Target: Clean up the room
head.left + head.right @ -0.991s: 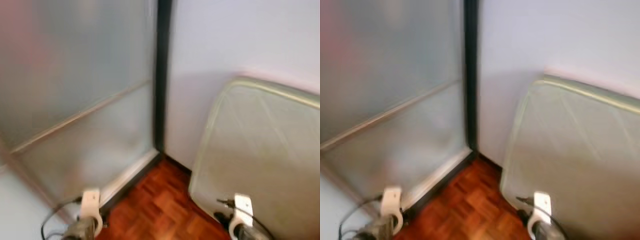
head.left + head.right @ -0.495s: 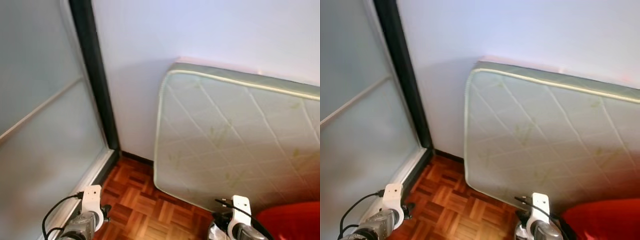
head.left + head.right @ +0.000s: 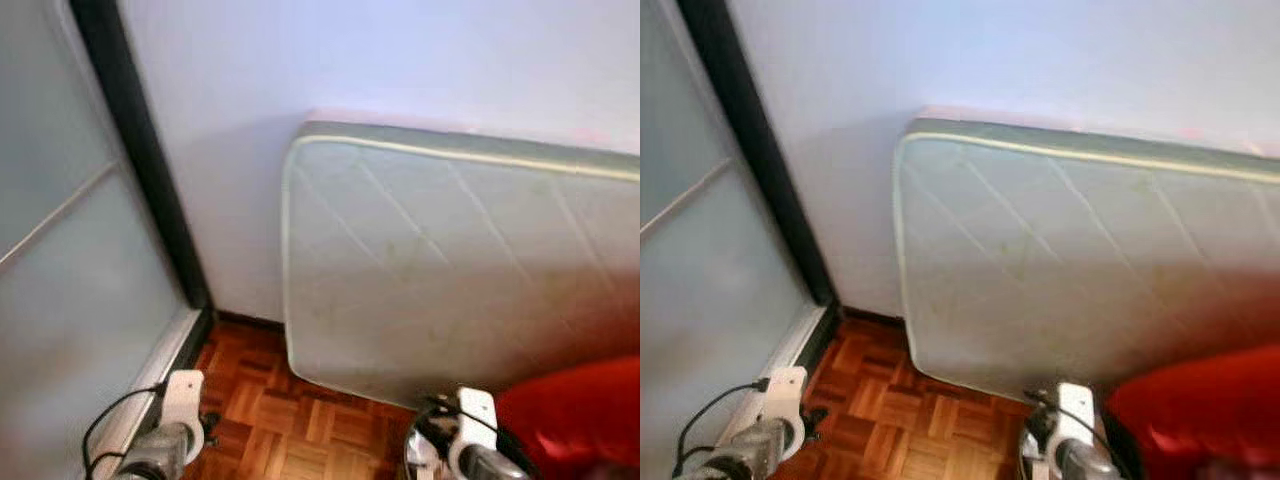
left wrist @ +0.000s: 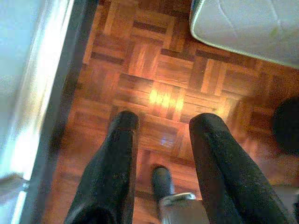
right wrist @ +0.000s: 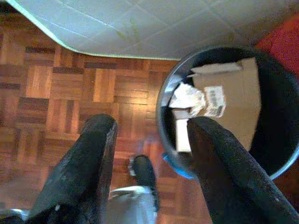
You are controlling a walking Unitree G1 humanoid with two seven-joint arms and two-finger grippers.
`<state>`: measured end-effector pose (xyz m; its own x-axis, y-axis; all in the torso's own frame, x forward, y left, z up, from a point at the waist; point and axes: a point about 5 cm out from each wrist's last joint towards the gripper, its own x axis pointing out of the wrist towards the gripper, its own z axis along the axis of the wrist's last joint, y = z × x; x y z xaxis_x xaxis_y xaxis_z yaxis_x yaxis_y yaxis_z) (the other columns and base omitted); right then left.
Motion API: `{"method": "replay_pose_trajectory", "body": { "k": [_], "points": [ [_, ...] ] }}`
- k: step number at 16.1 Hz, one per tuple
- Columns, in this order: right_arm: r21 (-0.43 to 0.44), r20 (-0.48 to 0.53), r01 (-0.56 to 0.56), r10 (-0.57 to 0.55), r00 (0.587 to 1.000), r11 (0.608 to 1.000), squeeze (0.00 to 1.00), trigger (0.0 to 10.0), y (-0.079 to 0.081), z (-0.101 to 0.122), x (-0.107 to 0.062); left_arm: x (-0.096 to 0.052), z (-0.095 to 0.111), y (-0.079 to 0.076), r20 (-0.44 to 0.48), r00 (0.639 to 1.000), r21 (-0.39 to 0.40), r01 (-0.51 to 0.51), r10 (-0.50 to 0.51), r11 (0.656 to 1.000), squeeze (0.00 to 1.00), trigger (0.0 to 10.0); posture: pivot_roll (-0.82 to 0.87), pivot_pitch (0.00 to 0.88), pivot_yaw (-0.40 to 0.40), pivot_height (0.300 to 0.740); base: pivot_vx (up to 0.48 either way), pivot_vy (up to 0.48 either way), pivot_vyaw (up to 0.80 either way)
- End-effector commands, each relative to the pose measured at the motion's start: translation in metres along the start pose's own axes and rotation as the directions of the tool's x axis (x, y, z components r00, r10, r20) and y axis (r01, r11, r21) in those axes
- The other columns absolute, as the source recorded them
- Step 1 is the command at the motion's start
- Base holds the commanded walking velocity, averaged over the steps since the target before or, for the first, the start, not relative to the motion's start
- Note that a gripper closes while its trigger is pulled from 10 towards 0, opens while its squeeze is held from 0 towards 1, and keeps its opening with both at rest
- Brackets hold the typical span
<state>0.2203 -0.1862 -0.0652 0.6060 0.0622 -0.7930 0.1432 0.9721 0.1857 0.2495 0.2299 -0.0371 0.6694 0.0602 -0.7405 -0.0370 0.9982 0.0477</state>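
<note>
My right gripper [image 5: 147, 135] hung nearer, fingers spread and empty, over the rim of the round black wastebin [image 5: 163, 105] holding cardboard; my left gripper [image 4: 161, 126], likewise parted, faced bare parquet floor [image 4: 154, 65].

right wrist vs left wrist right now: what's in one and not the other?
Right wrist view: a black bin holding a cardboard piece and crumpled paper, a red thing at the edge, and the right hand open above the bin's rim.

Left wrist view: the dark door track along the frosted panel, and the left hand open over bare floor.

Both: the parquet floor and the lower edge of the quilted mattress, with each hand empty.
</note>
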Motion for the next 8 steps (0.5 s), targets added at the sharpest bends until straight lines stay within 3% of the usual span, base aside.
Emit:
{"method": "replay_pose_trajectory", "body": {
  "k": [1, 3, 8],
  "points": [
    [0.037, -0.006, 0.013, -0.013, 1.0, 0.999, 0.0, 10.0, -0.0008, -0.0042, -0.0003, -0.0007, -0.0014, 0.0032, -0.011, 1.0, 0.037, 0.0, 0.0, 0.999, 0.0, 10.0, 0.04, 0.0, 0.026, 0.73, 0.0, 0.0, -0.8],
    [0.039, -0.011, 0.006, -0.006, 1.0, 0.999, 0.0, 10.0, 0.003, -0.0052, 0.0004, -0.0012, -0.0003, 0.0068, -0.006, 1.0, 0.053, -0.009, 0.009, 0.999, 0.0, 10.0, 0.03, 0.0, 0.041, 0.73, 0.0, 0.0, -0.79],
    [0.045, -0.016, 0.044, -0.043, 0.999, 0.998, 0.0, 10.0, -0.0007, -0.0054, 0.0, -0.001, -0.0021, 0.0056, -0.004, 1.0, -0.019, -0.028, 0.028, 0.999, 0.0, 10.0, 0.03, 0.0, 0.01, 0.73, 0.0, 0.0, -0.8]
  ]
}}
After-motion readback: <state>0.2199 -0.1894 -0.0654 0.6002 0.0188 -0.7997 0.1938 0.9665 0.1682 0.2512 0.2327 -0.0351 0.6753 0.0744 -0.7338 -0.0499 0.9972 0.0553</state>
